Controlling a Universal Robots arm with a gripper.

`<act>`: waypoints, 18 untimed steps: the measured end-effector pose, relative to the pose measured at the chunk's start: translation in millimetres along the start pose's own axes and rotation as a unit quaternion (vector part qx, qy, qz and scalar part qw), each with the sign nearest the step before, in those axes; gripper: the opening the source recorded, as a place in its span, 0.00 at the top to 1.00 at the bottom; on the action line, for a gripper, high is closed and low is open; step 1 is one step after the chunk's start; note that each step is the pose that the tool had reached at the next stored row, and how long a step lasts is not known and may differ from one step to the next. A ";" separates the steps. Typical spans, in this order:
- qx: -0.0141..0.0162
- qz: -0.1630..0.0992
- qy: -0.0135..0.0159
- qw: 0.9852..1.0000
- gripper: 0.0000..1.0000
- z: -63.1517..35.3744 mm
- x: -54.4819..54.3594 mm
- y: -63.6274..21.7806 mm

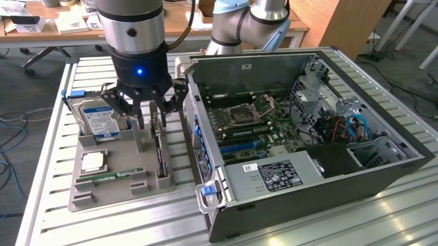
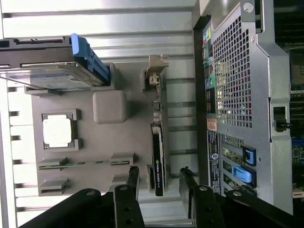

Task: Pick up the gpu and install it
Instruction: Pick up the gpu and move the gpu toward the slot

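hand [image 2: 159,170] fingers-down, spread, just above gpu [image 2: 158,142]

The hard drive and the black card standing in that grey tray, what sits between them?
Between hard drive and gpu: one raised grey block, plain in the wrist view.

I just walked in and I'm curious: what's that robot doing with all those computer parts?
The robot arm's hand hangs open over the grey tray, with one finger on each side of the gpu, which stands on its edge in the tray. It has not gripped the card yet. The open computer case sits right beside the tray.
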State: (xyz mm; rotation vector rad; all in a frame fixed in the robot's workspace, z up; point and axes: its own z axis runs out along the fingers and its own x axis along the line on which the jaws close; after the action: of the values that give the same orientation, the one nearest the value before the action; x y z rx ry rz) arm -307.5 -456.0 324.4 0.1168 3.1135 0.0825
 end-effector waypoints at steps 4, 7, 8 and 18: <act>-0.002 0.000 0.000 1.000 0.53 1.9 0.0 0.7; -0.003 0.000 0.000 1.000 0.53 3.7 0.3 3.5; -0.003 0.000 0.000 1.000 0.53 4.0 0.4 4.1; -0.003 0.000 0.000 1.000 0.53 15.9 0.7 3.6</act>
State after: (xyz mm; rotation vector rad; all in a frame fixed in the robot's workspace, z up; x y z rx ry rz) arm -307.5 -451.6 308.7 0.1169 3.1134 0.0920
